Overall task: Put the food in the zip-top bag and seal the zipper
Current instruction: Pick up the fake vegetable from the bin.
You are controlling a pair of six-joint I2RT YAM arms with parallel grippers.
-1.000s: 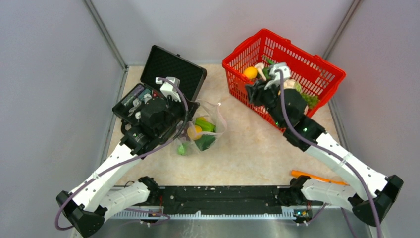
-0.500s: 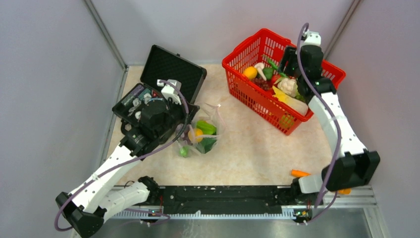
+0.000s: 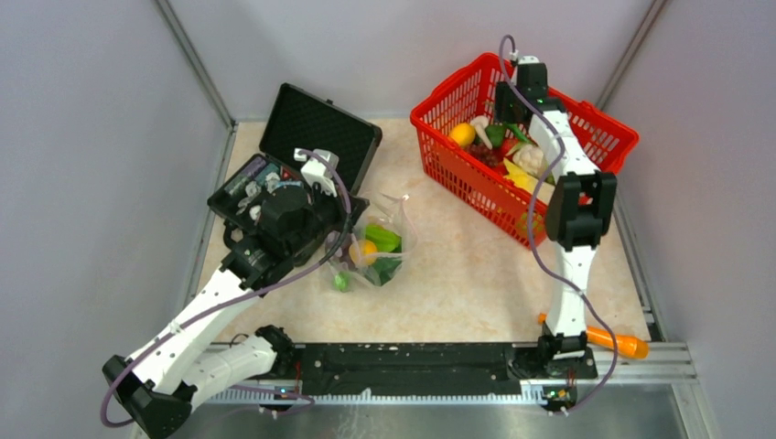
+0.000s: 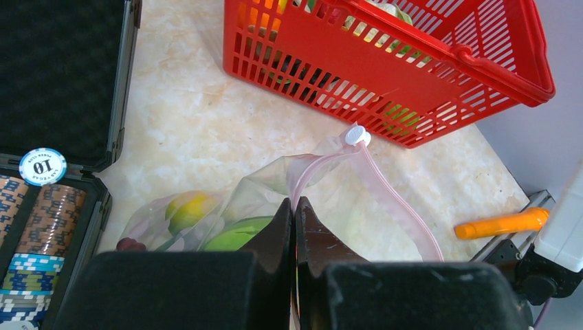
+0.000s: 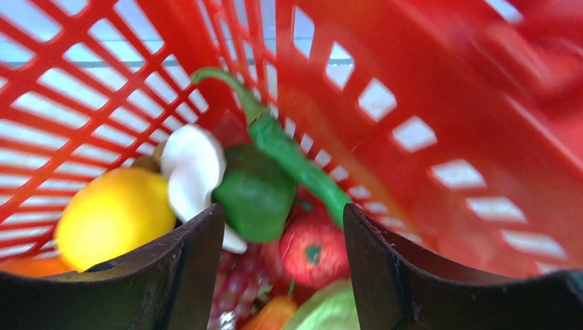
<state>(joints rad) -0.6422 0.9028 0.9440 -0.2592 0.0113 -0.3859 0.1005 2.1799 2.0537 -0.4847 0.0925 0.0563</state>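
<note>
At the far left of the counter [image 3: 458,270] stands an open black case [image 3: 316,128] holding poker chips [image 4: 41,206]. Just right of it, the left gripper [image 4: 294,210] is closed tight, pinching the zip-top bag [image 3: 395,218] at its pink zipper [image 4: 395,203], whose white slider [image 4: 356,135] sits at the strip's far end. The bag lies left of the counter's middle with a yellow citrus [image 4: 189,206] and green pieces [image 3: 382,238] inside. At the far right, the right gripper [image 5: 282,216] hangs inside the red basket [image 3: 471,178], jaws spread wide and holding nothing, above more food [image 5: 313,251]: a lemon [image 5: 113,216], a white mushroom [image 5: 192,172], a green pepper [image 5: 254,192]. An orange bottle [image 3: 615,342] lies at the near right edge.
</note>
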